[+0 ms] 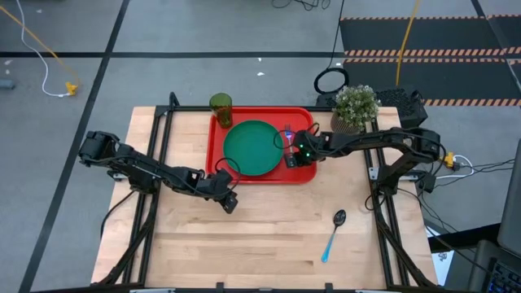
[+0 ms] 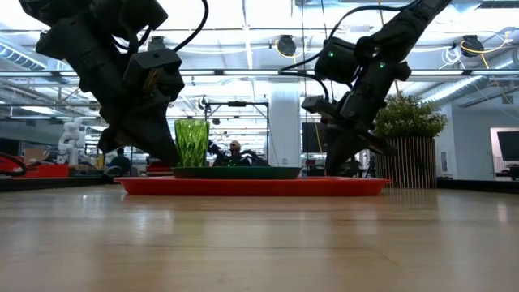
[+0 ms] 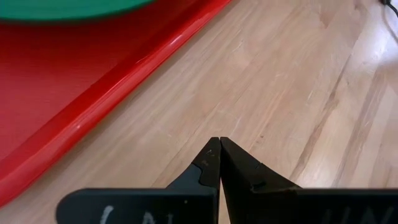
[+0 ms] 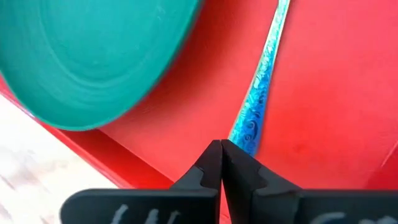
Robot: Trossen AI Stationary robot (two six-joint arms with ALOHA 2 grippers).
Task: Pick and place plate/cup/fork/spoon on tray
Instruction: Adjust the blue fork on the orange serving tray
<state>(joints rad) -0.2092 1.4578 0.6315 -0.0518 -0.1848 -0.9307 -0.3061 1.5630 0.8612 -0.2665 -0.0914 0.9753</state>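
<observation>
**Plate, cup and fork on the tray; spoon out on the tabletop**

The tabletop (image 1: 269, 236) carries the red tray (image 1: 305, 175) at its far side. The green plate (image 1: 251, 148) lies flat in the tray's middle, the cup (image 1: 221, 108) upright at its far left corner. The right gripper (image 1: 290, 159), jaws closed and empty, hangs over the tray just above the fork (image 4: 260, 93) beside the plate. The left gripper (image 1: 231, 203), jaws closed, sits over bare wood near the tray's front rim. The spoon (image 1: 334, 233) lies well apart, front right
</observation>
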